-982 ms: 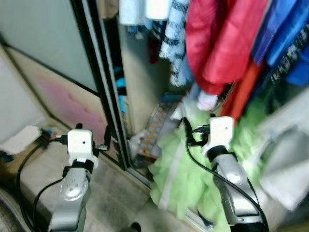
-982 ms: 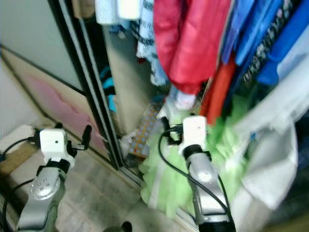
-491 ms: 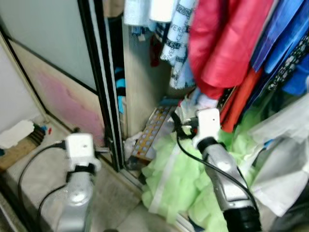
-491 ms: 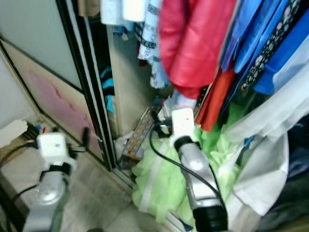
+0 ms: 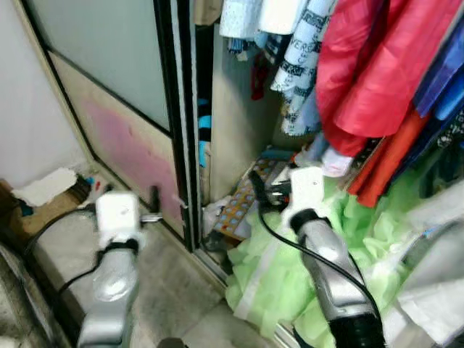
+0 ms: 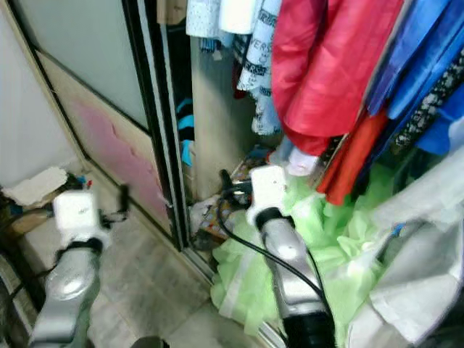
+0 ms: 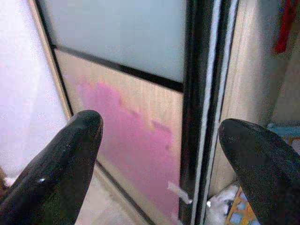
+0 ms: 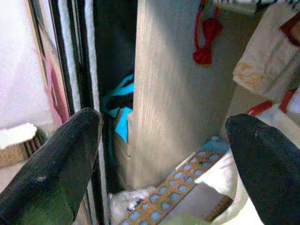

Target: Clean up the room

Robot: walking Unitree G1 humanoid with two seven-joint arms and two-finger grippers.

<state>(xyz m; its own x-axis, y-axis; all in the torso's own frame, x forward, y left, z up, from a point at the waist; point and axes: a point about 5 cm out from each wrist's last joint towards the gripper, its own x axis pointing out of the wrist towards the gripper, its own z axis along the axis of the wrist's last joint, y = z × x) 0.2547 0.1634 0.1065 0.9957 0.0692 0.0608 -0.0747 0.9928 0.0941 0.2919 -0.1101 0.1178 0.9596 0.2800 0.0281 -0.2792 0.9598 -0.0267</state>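
The green tulle garment (image 5: 290,268) looks light, soft and floppy — better pinched at a thick fold; the right gripper (image 8: 159,136) above it and the left gripper (image 7: 159,136) are both spread, holding nothing.

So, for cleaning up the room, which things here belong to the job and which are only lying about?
Probably for the job:
- green fabric heap spilling from the wardrobe
- patterned board on the wardrobe floor
- right gripper, open, above them
- left gripper, open, facing the sliding door

Just there:
- red jacket and blue clothes, hanging
- white rag on the floor
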